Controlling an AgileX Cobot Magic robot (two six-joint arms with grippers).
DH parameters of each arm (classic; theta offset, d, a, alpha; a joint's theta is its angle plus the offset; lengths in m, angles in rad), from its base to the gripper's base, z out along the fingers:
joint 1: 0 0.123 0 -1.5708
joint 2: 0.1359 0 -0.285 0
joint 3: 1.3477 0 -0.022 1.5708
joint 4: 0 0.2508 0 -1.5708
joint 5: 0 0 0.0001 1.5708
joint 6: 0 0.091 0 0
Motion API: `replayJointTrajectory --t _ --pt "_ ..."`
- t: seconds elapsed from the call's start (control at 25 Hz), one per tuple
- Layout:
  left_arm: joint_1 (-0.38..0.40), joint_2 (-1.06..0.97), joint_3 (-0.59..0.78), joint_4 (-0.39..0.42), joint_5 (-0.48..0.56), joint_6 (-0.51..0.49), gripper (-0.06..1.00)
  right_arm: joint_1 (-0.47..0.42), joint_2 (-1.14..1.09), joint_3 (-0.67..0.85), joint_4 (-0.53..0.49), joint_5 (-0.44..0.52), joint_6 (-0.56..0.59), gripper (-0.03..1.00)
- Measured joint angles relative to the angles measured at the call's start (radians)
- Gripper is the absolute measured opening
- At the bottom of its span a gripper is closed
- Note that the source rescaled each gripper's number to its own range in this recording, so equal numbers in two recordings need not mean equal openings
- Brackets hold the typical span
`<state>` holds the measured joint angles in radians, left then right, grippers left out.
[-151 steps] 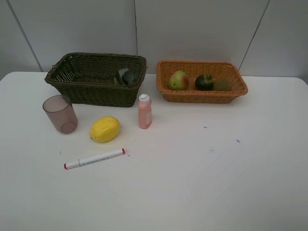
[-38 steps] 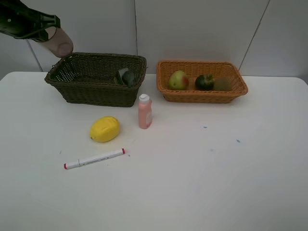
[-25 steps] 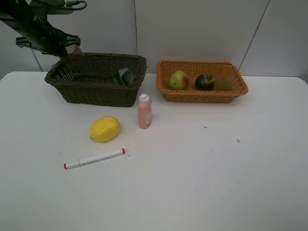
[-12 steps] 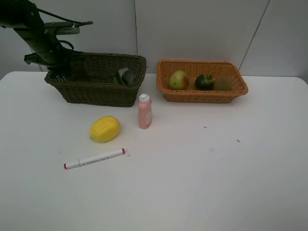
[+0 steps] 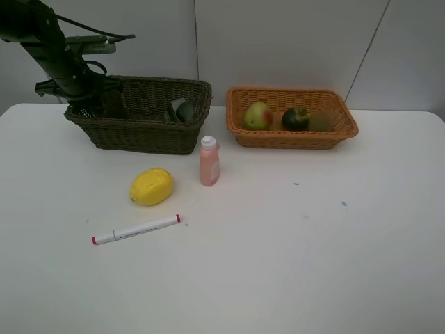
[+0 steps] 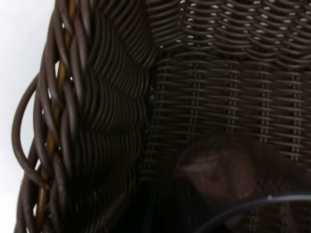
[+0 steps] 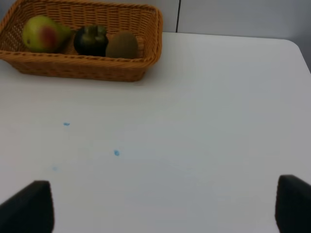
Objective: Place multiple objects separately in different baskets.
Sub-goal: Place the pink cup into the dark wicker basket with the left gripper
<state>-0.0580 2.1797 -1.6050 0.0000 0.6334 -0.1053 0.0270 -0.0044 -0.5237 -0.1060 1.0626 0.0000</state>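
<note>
I am reaching the left arm [image 5: 61,57] down into the near-left end of the dark basket [image 5: 139,133], and the left jaws are sitting low inside its wall. The wrist camera is filled with dark weave, with the translucent cup [image 6: 228,172] showing as a brownish blur down on the basket floor. I cannot tell from either view whether the left jaws are gripping the cup or have opened off it; the jaws themselves are not showing.

I judge the sorting rule to be household items in the dark basket and fruit in the orange basket [image 5: 292,140]. That is why the cup is going in beside the green pump bottle [image 5: 181,110], which is lying at the far end, well apart from it. The pear [image 5: 258,115], mangosteen [image 5: 295,119] and kiwi [image 5: 320,122] are sitting in a row in the orange one.

On the counter [image 5: 313,243] the lemon [image 5: 151,186], pink bottle [image 5: 209,161] and marker [image 5: 136,229] are waiting unsorted, the bottle standing upright just in front of the dark basket.

The right jaws are spread wide over bare counter, holding nothing, parked clear so the left arm has room.
</note>
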Motion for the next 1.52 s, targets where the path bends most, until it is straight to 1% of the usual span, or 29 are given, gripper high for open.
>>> replayJointTrajectory --t 0.32,0.4,0.44,0.48,0.56,0.64,0.68,0.72,0.76,0.8,1.0,1.32,1.52 --pt "0.000 0.000 0.000 0.000 0.007 0.000 0.00 0.000 0.000 0.000 0.000 0.000 0.000 1.00" --pt "0.000 0.000 0.000 0.000 0.010 0.000 0.02 0.000 0.000 0.000 0.000 0.000 0.000 1.00" --pt "0.000 0.000 0.000 0.000 0.015 0.000 0.06 0.000 0.000 0.000 0.000 0.000 0.000 1.00" --pt "0.000 0.000 0.000 0.000 0.018 0.000 0.13 0.000 0.000 0.000 0.000 0.000 0.000 1.00" --pt "0.000 0.000 0.000 0.000 0.018 0.000 0.33 0.000 0.000 0.000 0.000 0.000 0.000 1.00" --pt "0.000 0.000 0.000 0.000 0.018 0.000 0.61 0.000 0.000 0.000 0.000 0.000 0.000 1.00" --pt "0.000 0.000 -0.001 -0.011 0.018 -0.001 0.71 0.000 0.000 0.000 0.000 0.000 0.000 1.00" --pt "-0.002 0.000 -0.002 -0.016 0.017 -0.002 0.80 0.000 0.000 0.000 0.000 0.000 0.000 1.00" --pt "-0.005 0.000 -0.003 -0.020 0.017 -0.002 0.86 0.000 0.000 0.000 0.000 0.000 0.000 1.00" --pt "-0.008 0.000 -0.003 -0.020 0.017 -0.002 0.89 0.000 0.000 0.000 0.000 0.000 0.000 1.00" --pt "-0.008 -0.003 -0.003 -0.025 0.017 -0.002 0.92 0.000 0.000 0.000 0.000 0.000 0.000 1.00" --pt "-0.008 -0.030 -0.003 -0.019 0.019 -0.002 0.92 0.000 0.000 0.000 0.000 0.000 0.000 1.00" --pt "-0.008 -0.064 -0.003 -0.015 0.046 -0.002 0.92 0.000 0.000 0.000 0.000 0.000 0.000 1.00"
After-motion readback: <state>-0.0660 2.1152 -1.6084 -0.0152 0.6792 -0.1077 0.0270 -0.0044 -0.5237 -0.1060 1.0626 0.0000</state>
